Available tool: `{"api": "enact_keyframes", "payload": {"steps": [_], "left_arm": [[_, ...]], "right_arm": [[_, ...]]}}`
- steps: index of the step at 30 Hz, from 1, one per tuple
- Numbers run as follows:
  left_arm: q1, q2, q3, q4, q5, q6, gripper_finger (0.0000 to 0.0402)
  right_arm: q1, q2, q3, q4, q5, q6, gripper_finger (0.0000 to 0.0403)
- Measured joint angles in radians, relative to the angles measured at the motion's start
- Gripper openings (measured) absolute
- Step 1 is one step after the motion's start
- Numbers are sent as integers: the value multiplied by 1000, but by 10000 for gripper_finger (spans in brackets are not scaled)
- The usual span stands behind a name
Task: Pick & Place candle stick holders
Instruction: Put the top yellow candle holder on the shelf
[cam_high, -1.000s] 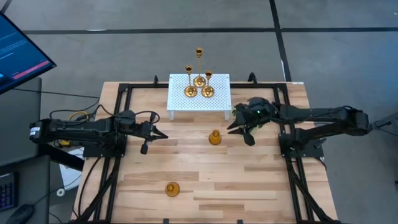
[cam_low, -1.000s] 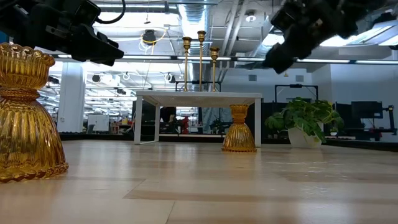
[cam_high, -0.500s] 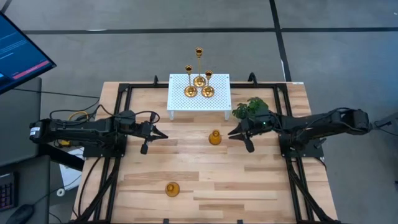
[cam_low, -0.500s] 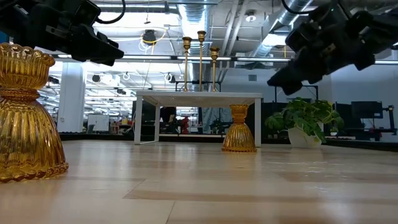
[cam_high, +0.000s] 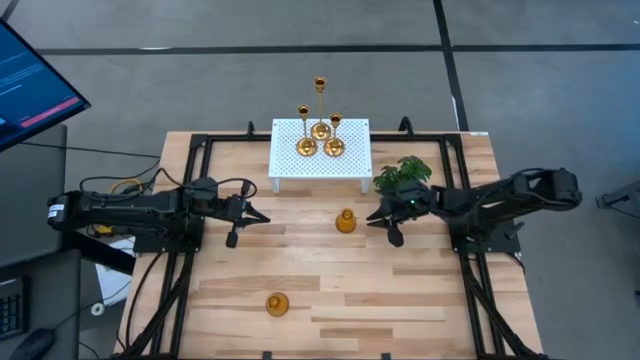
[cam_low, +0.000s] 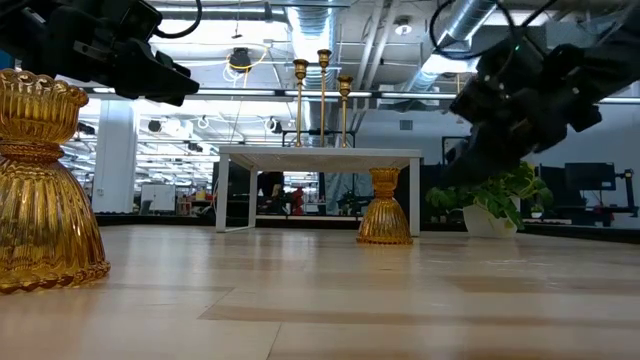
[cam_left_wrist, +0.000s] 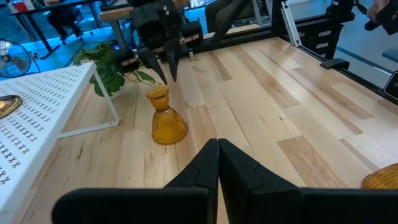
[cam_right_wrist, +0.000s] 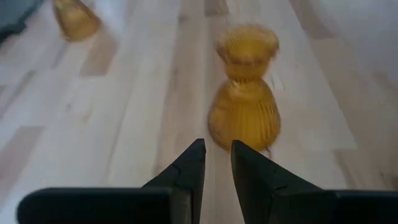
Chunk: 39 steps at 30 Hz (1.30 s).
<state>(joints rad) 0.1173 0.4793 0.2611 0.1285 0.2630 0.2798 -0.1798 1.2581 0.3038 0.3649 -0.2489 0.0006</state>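
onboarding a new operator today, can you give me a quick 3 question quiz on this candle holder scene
1. True or false: three tall candle stick holders stand on the white perforated stand.
2. How many short holders sit on the bare table? A) one B) two C) three
3. Fill in: the right gripper is pointed at the short holder near the table's ____.

Key:
1. True.
2. B: one near the middle, another short holder at the front.
3. Middle. The gripper is beside it, not touching; the left gripper waits farther off.
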Motion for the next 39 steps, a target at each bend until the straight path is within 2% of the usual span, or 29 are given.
{"api": "enact_keyframes", "payload": {"steps": [6,14,18,22,31,35,39], "left_arm": [[0,0,0,0,0,0,10],[0,0,0,0,0,0,10],[0,0,0,0,0,0,10],[0,0,0,0,0,0,10],[0,0,0,0,0,0,10],[0,0,0,0,0,0,10],[0,0,0,-1,0,0,10]], "right_arm": [[-20,77,0,67,15,27,70],[-17,157,1,249,15,25,70],[-10,196,13,276,15,21,82],[-10,246,46,276,15,35,123],[-10,370,137,275,15,104,256],[-10,407,171,274,-5,114,281],[-10,417,189,268,-20,114,285]]}}
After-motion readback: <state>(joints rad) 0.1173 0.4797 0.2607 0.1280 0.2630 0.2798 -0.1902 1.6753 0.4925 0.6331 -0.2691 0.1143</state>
